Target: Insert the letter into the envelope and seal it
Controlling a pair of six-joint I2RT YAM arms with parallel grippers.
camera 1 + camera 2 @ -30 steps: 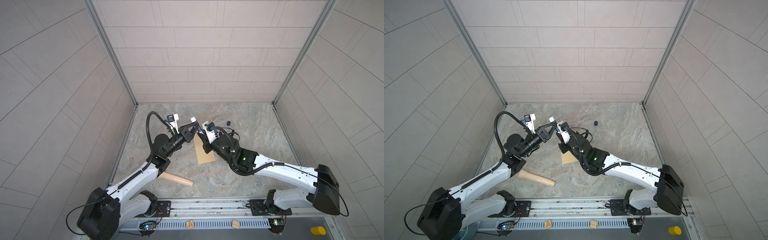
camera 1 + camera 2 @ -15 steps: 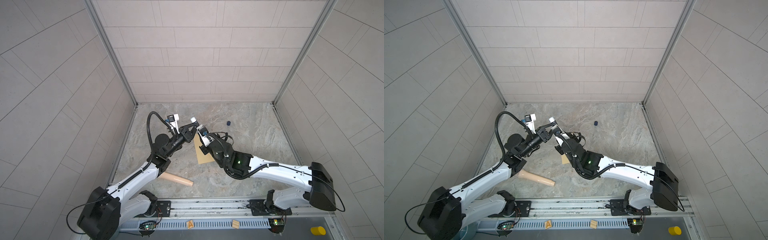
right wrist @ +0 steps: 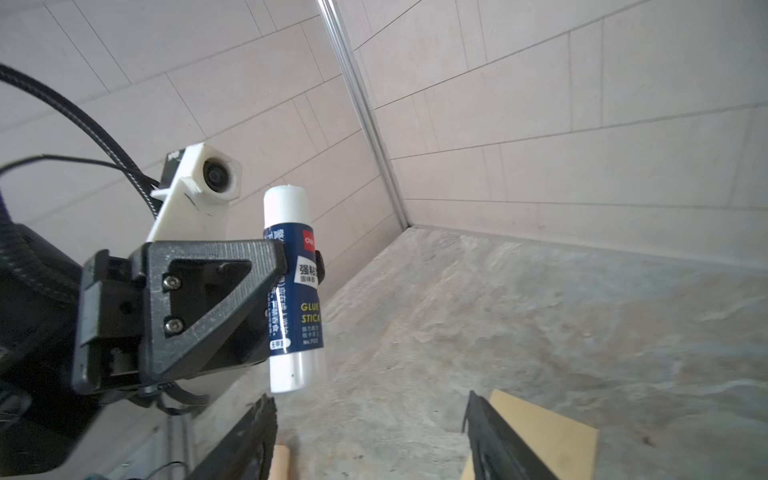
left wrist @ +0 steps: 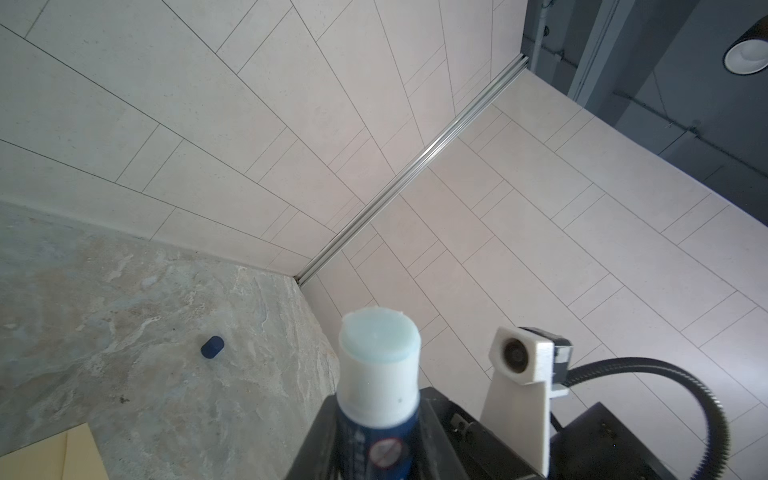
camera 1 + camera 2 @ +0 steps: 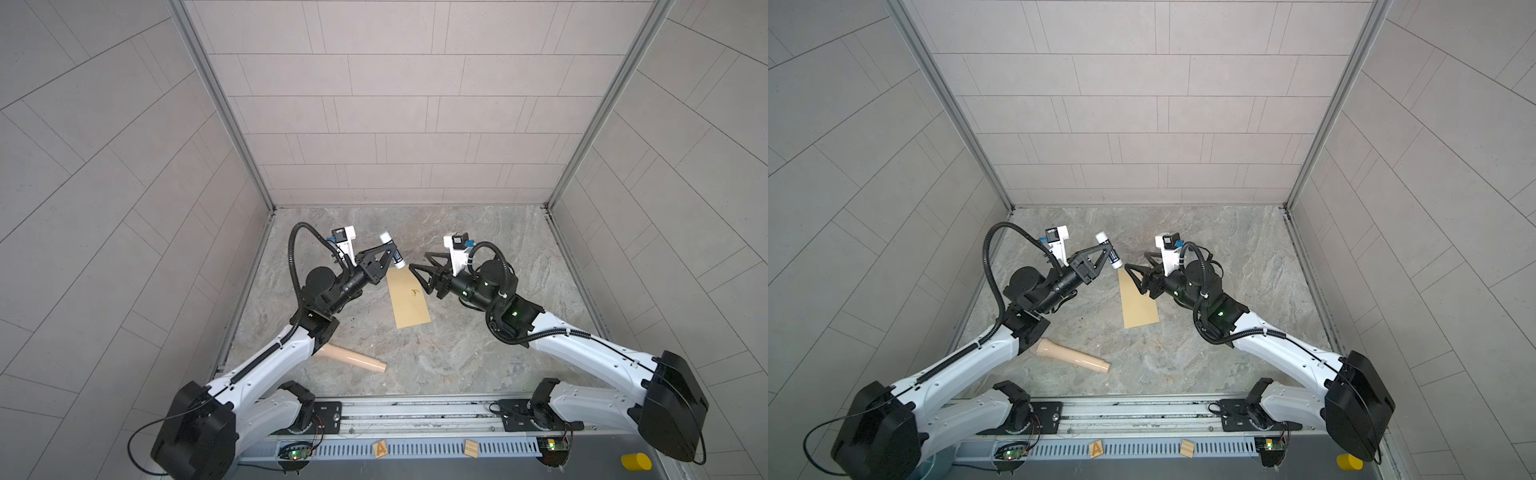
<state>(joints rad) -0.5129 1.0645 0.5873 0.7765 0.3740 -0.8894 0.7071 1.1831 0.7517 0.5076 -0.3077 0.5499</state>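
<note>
The envelope lies flat near the table's middle, long axis front to back; the right gripper stands over its far end, jaws wide, holding nothing; the left gripper, just beside that end, clamps an uncapped glue stick; bare table lies toward the right edge; a beige tapered rod lies front left.
</note>
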